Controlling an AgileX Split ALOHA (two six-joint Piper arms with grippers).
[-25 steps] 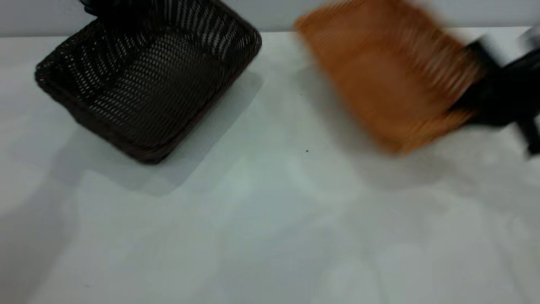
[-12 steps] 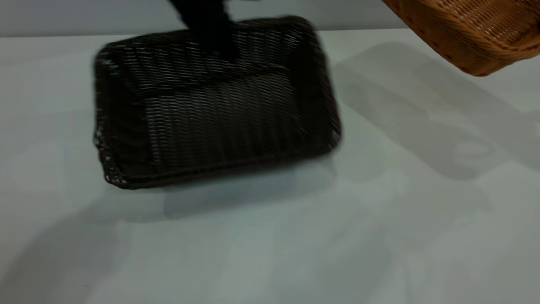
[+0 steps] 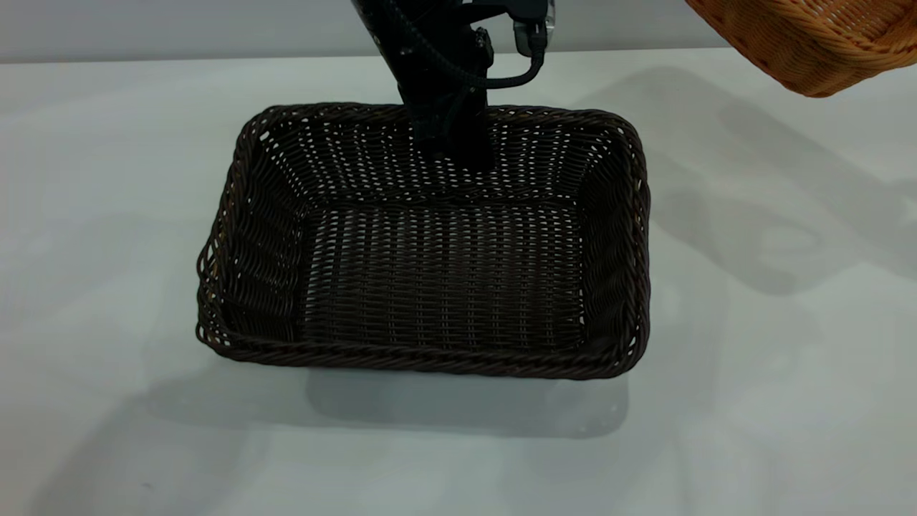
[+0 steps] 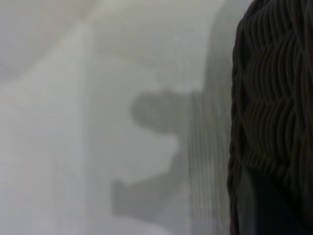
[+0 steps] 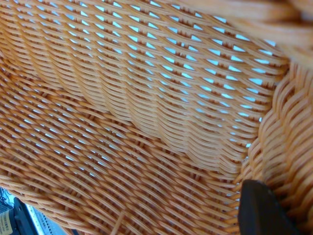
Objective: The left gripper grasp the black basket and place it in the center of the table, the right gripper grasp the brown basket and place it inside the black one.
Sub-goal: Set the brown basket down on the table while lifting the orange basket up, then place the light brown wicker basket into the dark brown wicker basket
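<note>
The black basket (image 3: 437, 279) sits flat near the middle of the table (image 3: 107, 179).
The left gripper (image 3: 451, 136) is opening at its far wall. The brown basket (image 3: 809, 36) hangs lifted at the far right, clear of the table, the right gripper (image 5: 261, 208) grasping its rim.

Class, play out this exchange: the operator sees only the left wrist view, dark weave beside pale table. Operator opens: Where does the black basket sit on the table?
Observer: The black basket sits flat near the middle of the table, open side up and empty.
Operator: Where is the left end effector?
Observer: The left end effector is at the basket's far wall, about midway along it.
Operator: And the brown basket?
Observer: The brown basket hangs in the air beyond the black one's far right corner, held at its rim by the right end effector.
</note>
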